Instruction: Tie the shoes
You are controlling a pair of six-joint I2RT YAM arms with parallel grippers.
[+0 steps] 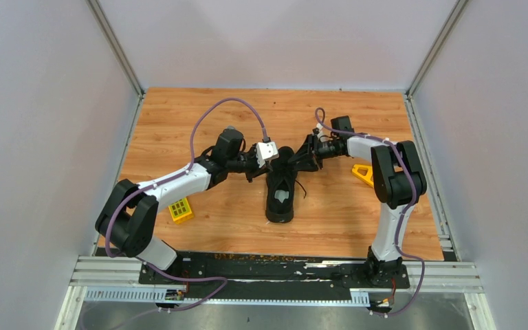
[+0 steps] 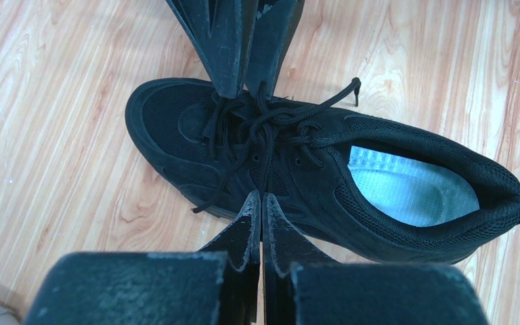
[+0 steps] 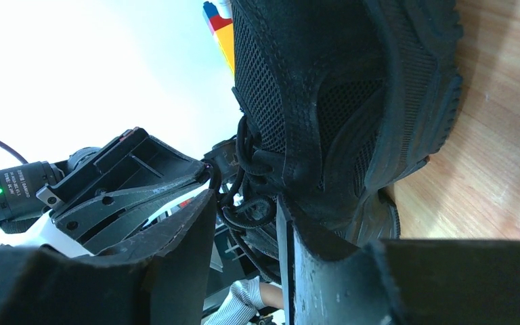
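From above, cannot see the toe of the black sneaker or its laces, covered by the left gripper and right gripper meeting over them. Too small to name: yellow block; yellow piece partly behind the right arm. In the right wrist view, sneaker cut off at top edge; cannot tell whether those fingers pinch a lace.

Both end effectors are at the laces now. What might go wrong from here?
1. The left end effector and right end effector face each other closely over the laces; they may collide.
2. Nothing pins the shoe; pulling may drag it across the table.
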